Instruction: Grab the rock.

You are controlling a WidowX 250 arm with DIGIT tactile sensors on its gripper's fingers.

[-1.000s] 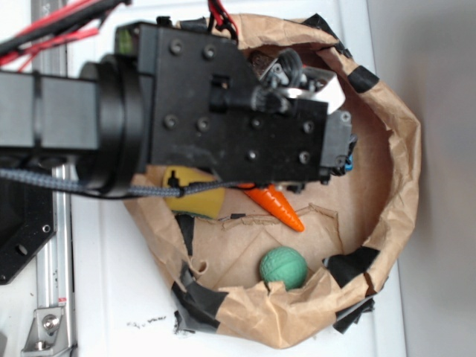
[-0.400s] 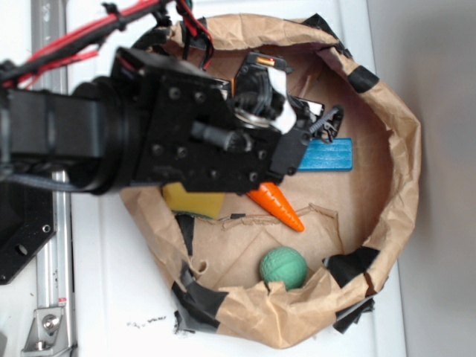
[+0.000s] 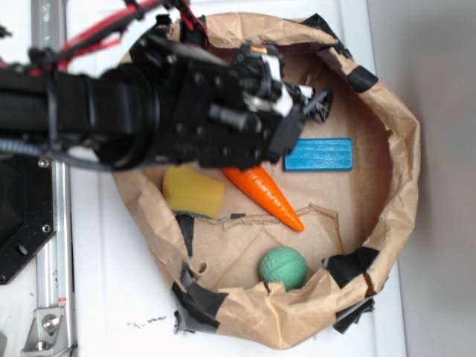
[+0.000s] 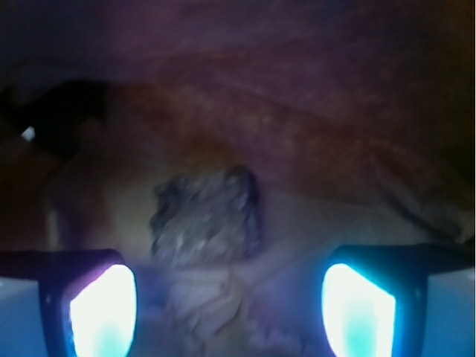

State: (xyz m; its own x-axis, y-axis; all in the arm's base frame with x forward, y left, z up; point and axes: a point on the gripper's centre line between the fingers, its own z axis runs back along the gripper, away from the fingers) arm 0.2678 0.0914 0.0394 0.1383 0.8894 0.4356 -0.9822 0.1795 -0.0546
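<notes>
In the wrist view the rock (image 4: 207,216), a small dark speckled cube-like lump, lies on brown paper just ahead of my gripper (image 4: 230,309). The two glowing fingertips (image 4: 100,309) stand wide apart, with nothing between them, and the rock sits slightly left of centre beyond them. In the exterior view the gripper (image 3: 316,100) hangs over the upper part of the paper bag, and the arm hides the rock there.
The crumpled brown paper bag (image 3: 405,160) with black tape walls in the work area. Inside lie a blue block (image 3: 318,155), an orange carrot (image 3: 264,195), a yellow sponge (image 3: 193,191) and a green textured ball (image 3: 283,268).
The arm has swung up and left toward the bag's upper rim, uncovering the blue block and more of the carrot. The other objects have not moved.
</notes>
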